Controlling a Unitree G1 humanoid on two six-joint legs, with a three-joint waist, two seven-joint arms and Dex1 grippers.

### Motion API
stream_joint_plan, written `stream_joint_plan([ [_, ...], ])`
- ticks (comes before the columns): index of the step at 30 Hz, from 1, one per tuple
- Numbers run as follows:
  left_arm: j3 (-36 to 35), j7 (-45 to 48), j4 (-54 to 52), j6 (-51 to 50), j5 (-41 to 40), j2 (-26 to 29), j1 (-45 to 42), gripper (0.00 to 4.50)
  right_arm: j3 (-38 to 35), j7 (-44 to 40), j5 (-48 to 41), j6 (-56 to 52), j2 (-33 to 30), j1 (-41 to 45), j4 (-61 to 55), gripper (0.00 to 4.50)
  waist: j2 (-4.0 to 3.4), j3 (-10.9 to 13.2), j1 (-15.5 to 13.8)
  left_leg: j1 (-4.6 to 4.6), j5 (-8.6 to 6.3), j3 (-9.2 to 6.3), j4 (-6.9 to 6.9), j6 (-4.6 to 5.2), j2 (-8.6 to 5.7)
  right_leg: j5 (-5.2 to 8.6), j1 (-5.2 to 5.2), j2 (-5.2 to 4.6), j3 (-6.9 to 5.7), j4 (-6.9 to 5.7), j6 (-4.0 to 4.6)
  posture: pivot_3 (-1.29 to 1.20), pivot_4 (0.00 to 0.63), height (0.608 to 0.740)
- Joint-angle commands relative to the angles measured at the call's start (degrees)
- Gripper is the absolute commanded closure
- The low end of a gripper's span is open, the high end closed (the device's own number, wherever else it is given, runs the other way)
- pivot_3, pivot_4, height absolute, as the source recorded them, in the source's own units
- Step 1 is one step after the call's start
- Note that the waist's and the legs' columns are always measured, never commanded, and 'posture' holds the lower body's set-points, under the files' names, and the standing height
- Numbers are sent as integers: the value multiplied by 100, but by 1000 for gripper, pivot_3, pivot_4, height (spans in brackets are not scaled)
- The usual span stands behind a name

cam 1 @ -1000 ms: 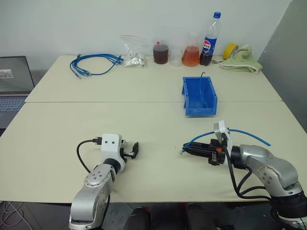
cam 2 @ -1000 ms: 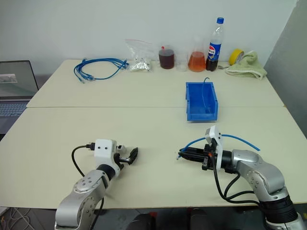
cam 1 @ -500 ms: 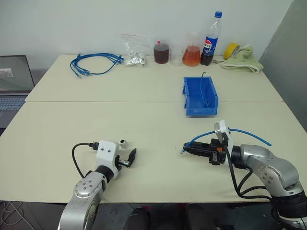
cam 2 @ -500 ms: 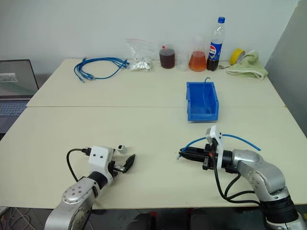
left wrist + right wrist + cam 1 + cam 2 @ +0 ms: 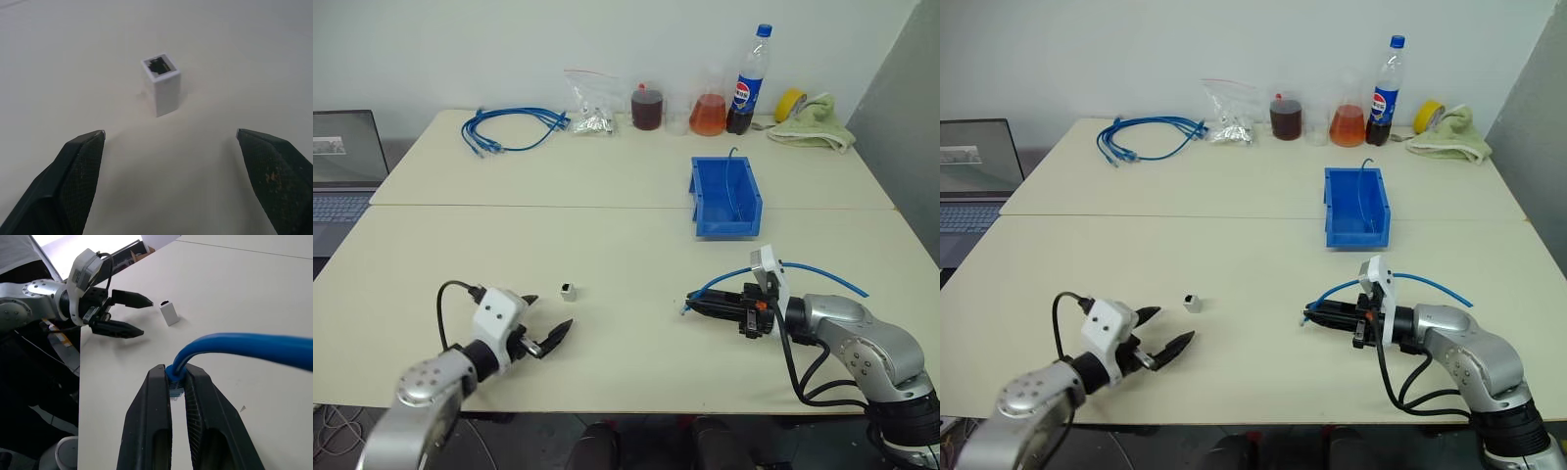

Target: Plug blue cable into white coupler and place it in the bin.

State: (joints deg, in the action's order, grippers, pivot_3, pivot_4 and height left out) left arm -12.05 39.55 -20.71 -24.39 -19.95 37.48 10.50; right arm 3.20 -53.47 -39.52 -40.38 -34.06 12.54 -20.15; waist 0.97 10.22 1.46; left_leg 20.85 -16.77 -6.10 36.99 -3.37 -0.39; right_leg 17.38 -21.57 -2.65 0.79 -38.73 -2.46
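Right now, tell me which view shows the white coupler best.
The left wrist view: the white coupler stands upright on the table, dark socket facing up. The right wrist view shows it small beside the open left gripper; in the eye views it is a speck.

Arms: silver-grey rounded metal. Wrists: white boxy housings, black cables looped alongside. Left hand [image 5: 543, 338], right hand [image 5: 690, 305]: each two black, tapered, textured fingers.

Bare table [image 5: 626, 245] surrounds the white coupler [image 5: 567, 290]; nothing blocks the left claw.
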Motion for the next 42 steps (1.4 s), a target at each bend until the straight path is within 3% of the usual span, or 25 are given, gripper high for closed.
stream_joint_plan([
  [1,-116,734,474,281,-114,486,-374,0,2,-106,-90,-6,-74,96,-255,4394,-1,1,7,0,0,1,0,0,0,0,0,0,1,0,0,0,150,740],
  [7,192,1837,1522,676,8,1141,-1028,0,53,-102,-107,-86,-121,80,-337,4395,-1,6,20,5,0,5,-2,0,2,0,-10,1,6,1,0,0,150,740],
  [12,545,2440,2328,1096,207,1326,-1728,0,66,-94,-117,-147,-122,85,-378,4397,-1,9,22,7,0,6,-3,0,2,0,-15,1,6,-1,0,0,150,740],
  [25,1376,3033,3565,2388,924,1150,-2728,0,103,-96,-228,-335,-107,179,-461,4401,1,11,34,9,0,5,-1,1,3,0,-21,1,9,-10,1,0,150,740],
  [42,1646,3517,4682,2551,1065,782,-3592,0,107,-167,-247,-417,-196,254,-414,4402,2,11,35,9,0,6,4,1,1,0,-20,3,6,-17,1,0,150,740],
])
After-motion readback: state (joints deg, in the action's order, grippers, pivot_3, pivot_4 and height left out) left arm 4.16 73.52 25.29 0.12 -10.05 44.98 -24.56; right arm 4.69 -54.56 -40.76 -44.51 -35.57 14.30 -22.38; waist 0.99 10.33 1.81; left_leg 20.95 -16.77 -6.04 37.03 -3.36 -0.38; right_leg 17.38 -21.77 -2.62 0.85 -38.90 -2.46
